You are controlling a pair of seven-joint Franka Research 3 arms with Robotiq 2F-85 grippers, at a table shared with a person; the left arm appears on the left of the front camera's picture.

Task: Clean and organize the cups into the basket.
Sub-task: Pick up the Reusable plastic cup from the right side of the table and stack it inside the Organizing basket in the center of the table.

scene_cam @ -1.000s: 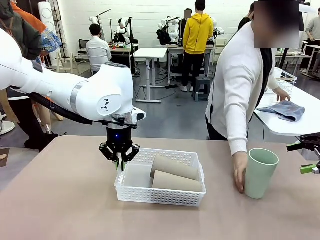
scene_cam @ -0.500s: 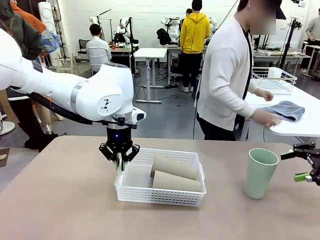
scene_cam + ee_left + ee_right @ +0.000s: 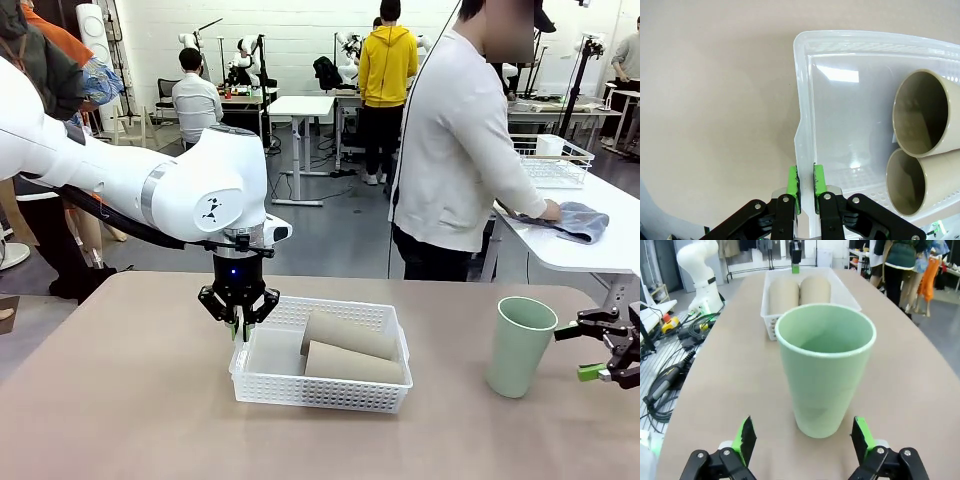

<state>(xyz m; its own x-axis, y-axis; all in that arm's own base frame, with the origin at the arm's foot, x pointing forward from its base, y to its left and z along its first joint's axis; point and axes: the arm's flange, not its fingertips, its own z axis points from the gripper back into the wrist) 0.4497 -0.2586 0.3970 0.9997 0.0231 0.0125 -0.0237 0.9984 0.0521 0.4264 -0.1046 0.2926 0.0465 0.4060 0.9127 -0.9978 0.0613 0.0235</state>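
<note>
The white mesh basket [image 3: 320, 391] sits mid-table with two brown cups [image 3: 350, 333] [image 3: 353, 363] lying on their sides in its right half. My left gripper [image 3: 238, 326] is shut on the rim at the basket's left end. In the left wrist view the green pads [image 3: 793, 183] pinch the basket rim [image 3: 802, 75], beside both brown cups' mouths [image 3: 920, 112] [image 3: 907, 182]. The mint-green cup [image 3: 520, 346] stands upright at the right. My right gripper [image 3: 598, 351] is open just right of it. In the right wrist view the green cup [image 3: 825, 365] stands between my right gripper's [image 3: 803, 430] spread fingers, untouched.
A person [image 3: 455, 150] at the far side faces a side table at the right, one hand on a grey cloth [image 3: 577, 221]. A white wire basket [image 3: 550, 160] stands on that table. Bare tabletop surrounds the mesh basket [image 3: 767, 315].
The person's hand let go of the green cup and the person turned to the side table. My right gripper moved left, closer to the cup. The left arm has not moved.
</note>
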